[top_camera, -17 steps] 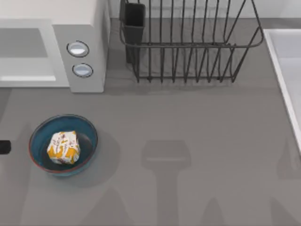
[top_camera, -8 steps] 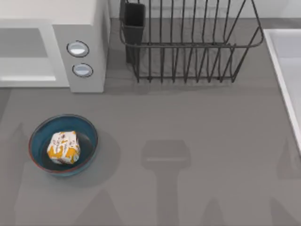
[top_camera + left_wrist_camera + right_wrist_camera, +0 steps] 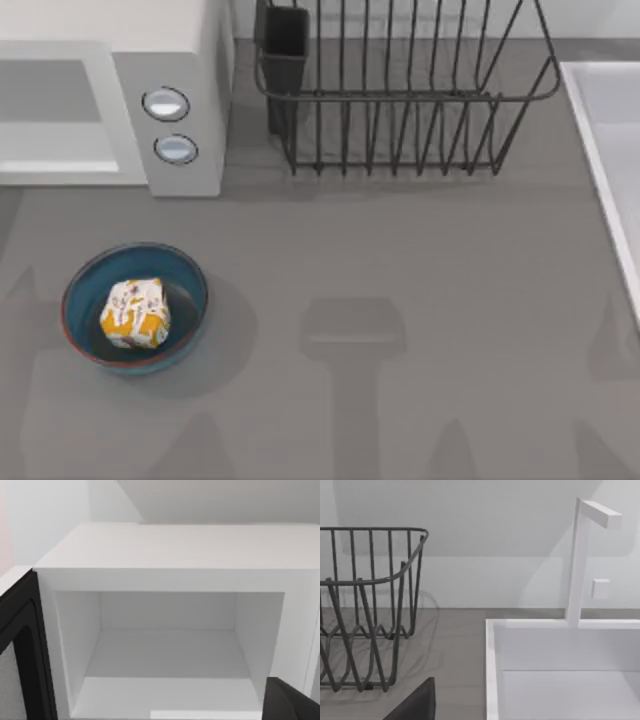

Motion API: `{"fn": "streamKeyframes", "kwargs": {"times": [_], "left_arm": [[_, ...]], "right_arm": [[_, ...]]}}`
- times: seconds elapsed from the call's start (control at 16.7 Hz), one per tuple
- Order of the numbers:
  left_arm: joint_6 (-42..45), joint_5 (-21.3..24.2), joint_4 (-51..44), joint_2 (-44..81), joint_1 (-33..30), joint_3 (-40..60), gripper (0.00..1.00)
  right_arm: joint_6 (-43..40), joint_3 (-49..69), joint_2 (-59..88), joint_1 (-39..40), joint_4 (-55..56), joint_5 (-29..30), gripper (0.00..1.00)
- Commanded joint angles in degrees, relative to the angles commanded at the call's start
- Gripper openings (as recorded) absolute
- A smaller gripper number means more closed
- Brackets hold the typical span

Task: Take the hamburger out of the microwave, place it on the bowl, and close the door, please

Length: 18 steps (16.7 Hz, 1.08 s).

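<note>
The hamburger (image 3: 135, 313), a white lump with orange patches, lies inside the blue bowl (image 3: 178, 283) at the table's front left. Behind the bowl stands the white microwave (image 3: 170, 40) with two round knobs. In the left wrist view the microwave (image 3: 175, 545) faces me with its cavity bare, and the door (image 3: 20, 645) stands swung open at its side, dark inner frame showing. A dark bit of my left gripper (image 3: 292, 702) sits at that picture's corner, in front of the cavity. A dark bit of my right gripper (image 3: 415, 705) shows near the rack and sink.
A black wire rack (image 3: 400, 100) with a dark cup (image 3: 287, 40) stands at the back middle. A white sink (image 3: 610, 150) runs along the right edge, with a white faucet (image 3: 580, 560) behind it. Open grey tabletop lies to the right of the bowl.
A dark piece of my left arm at the top view's left edge beside the bowl has drawn back out of that picture. Hamburger, bowl and microwave have not moved.
</note>
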Motion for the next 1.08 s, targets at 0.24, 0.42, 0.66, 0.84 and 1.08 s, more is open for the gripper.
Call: {"fn": "streamKeyframes", "kwargs": {"times": [0.24, 0.42, 0.66, 0.84, 1.08], "left_arm": [[1.66, 0.57, -1.42, 2.15, 1.23, 1.78, 0.0], [7.06, 3.0, -6.58, 9.49, 5.89, 8.89, 0.0], [18.07, 7.65, -17.27, 27.2, 15.09, 24.34, 0.0], [27.46, 11.29, -26.53, 43.61, 22.6, 37.55, 0.0], [39.47, 15.47, -38.62, 64.41, 31.75, 54.19, 0.0]], "right_arm": [[0.0, 0.0, 0.0, 0.0, 0.0, 0.0, 1.0], [0.0, 0.0, 0.0, 0.0, 0.0, 0.0, 1.0], [0.0, 0.0, 0.0, 0.0, 0.0, 0.0, 1.0], [0.0, 0.0, 0.0, 0.0, 0.0, 0.0, 1.0], [0.0, 0.0, 0.0, 0.0, 0.0, 0.0, 1.0]]}}
